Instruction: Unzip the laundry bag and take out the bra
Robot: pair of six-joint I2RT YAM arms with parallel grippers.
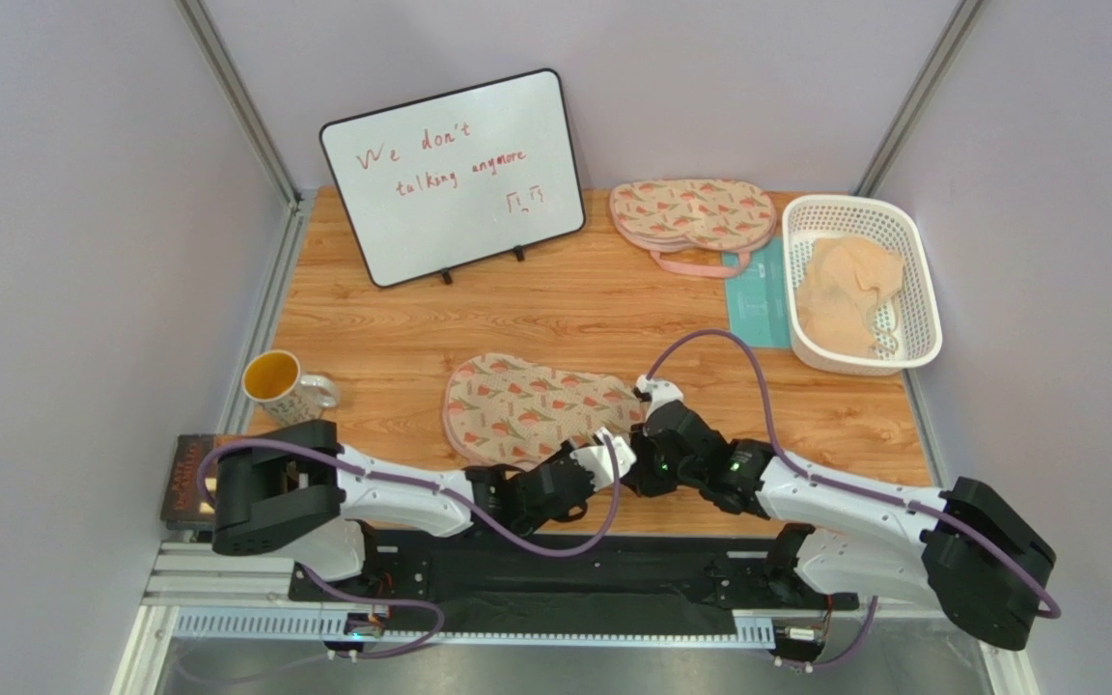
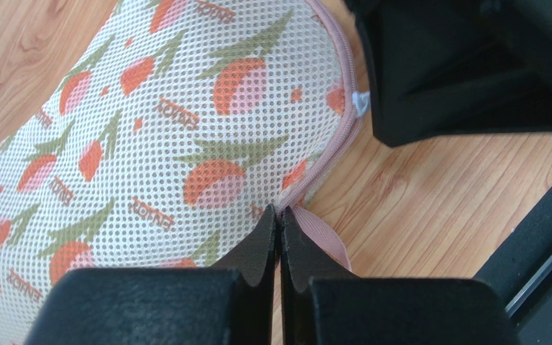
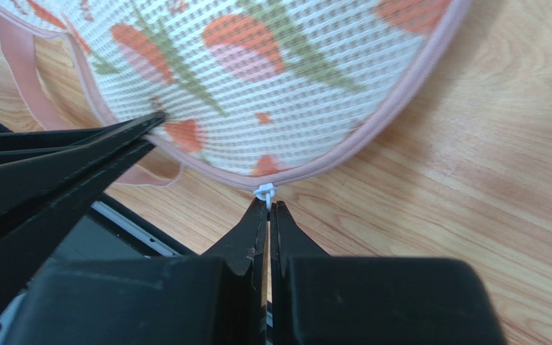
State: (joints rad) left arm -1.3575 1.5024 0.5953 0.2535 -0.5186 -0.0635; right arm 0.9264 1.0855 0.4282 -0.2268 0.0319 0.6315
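Observation:
The laundry bag (image 1: 533, 409) lies flat near the table's front, cream mesh with orange-red and green print and pink trim; its zip looks closed. My left gripper (image 1: 601, 446) is shut on the pink edge trim (image 2: 279, 212) at the bag's near right end, beside the pink loop strap (image 2: 327, 238). My right gripper (image 1: 637, 435) is shut on the white zipper pull (image 3: 265, 192) at the bag's (image 3: 257, 65) edge, close to the left gripper's fingers (image 3: 77, 154). The pull also shows in the left wrist view (image 2: 359, 103). The bra is hidden.
A second printed pouch (image 1: 693, 215) lies at the back. A white basket (image 1: 919, 261) at the right holds a pale peach fabric heap (image 1: 849, 290). A whiteboard (image 1: 453, 174) stands at the back left. A mug (image 1: 279, 384) sits at the left edge.

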